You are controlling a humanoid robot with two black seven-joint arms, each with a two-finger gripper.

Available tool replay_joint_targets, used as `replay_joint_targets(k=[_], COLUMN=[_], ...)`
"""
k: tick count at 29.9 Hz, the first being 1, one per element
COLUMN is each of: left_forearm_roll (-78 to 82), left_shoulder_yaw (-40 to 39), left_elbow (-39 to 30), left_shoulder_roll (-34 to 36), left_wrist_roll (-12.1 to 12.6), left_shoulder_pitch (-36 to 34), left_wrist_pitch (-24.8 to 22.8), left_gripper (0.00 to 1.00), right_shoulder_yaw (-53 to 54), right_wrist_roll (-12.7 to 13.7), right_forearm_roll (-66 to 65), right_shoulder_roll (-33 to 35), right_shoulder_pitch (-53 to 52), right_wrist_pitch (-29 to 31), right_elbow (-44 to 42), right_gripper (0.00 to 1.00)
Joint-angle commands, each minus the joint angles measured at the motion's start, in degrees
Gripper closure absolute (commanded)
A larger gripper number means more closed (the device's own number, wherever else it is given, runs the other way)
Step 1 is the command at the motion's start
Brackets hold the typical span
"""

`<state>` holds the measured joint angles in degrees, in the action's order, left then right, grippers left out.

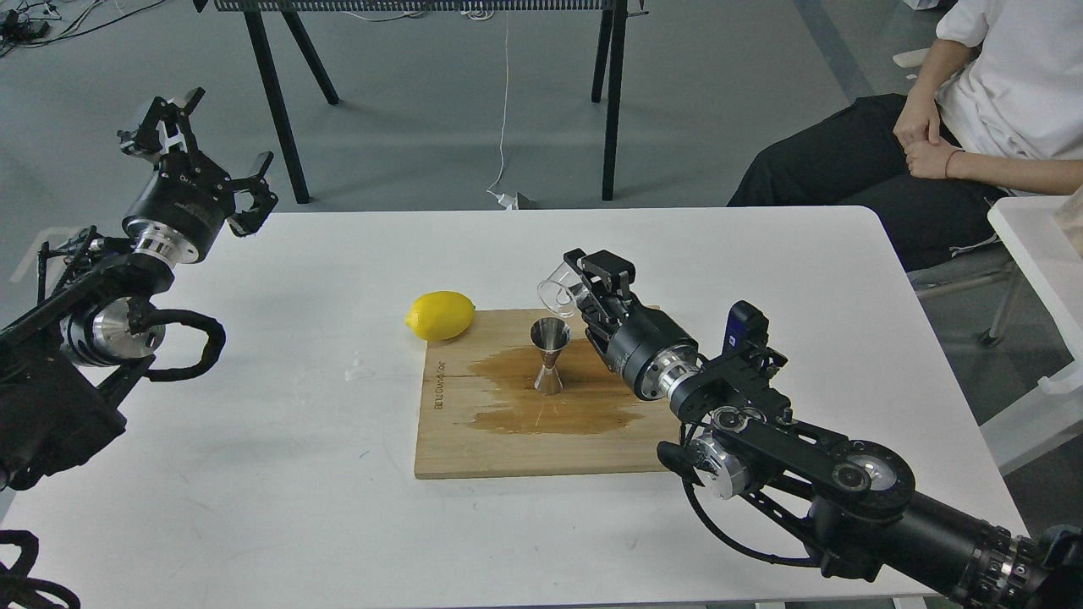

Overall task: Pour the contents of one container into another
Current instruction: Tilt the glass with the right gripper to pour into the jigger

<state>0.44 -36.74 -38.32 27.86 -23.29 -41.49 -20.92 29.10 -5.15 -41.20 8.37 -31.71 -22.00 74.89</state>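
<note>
The steel jigger (pixel 549 356) stands upright on a wooden board (pixel 541 440), in the middle of a dark wet stain. My right gripper (pixel 579 283) is shut on the small clear cup (pixel 558 289), which hangs tipped on its side just above and right of the jigger's mouth, its opening facing left. My left gripper (pixel 199 144) is open and empty, held high beyond the table's far left corner.
A yellow lemon (pixel 440 315) lies at the board's far left corner. The white table (pixel 254 440) carries the board. A seated person (pixel 956 127) is at the far right, and black table legs (pixel 275 93) stand behind.
</note>
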Motion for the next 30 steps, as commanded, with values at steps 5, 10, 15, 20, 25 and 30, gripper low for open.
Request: replay_joint_targets(k=[5, 10, 15, 20, 25, 30], left_forearm_roll=[0.0, 0.0, 0.0, 0.0, 0.0, 0.0], left_shoulder_yaw=[0.0, 0.0, 0.0, 0.0, 0.0, 0.0], left_elbow=[0.0, 0.0, 0.0, 0.0, 0.0, 0.2], left_shoulder_roll=[-0.1, -0.1, -0.1, -0.2, -0.2, -0.3], left_wrist_roll=[0.0, 0.0, 0.0, 0.0, 0.0, 0.0], left_shoulder_pitch=[0.0, 0.0, 0.1, 0.0, 0.1, 0.1], left_wrist_pitch=[0.0, 0.0, 0.0, 0.0, 0.0, 0.0], left_gripper=[0.01, 0.01, 0.01, 0.01, 0.01, 0.01], right_shoulder_yaw=[-2.8, -3.6, -3.7, -3.8, -6.1, -6.8], right_wrist_roll=[-0.3, -1.2, -1.2, -1.2, -1.4, -1.5], right_forearm_roll=[-0.9, -3.1, -3.8, -7.0, -7.4, -7.4], right_shoulder_roll=[0.0, 0.0, -0.5, -0.6, -0.6, -0.6], right_shoulder_pitch=[-0.5, -0.8, -1.2, -1.5, -2.3, -2.6], right_wrist_pitch=[-1.0, -1.9, -2.0, -2.4, -3.2, -3.6], right_elbow=[-0.4, -1.5, -1.6, -2.8, -3.2, -4.2], right_gripper=[0.66, 0.66, 0.66, 0.66, 0.66, 0.66])
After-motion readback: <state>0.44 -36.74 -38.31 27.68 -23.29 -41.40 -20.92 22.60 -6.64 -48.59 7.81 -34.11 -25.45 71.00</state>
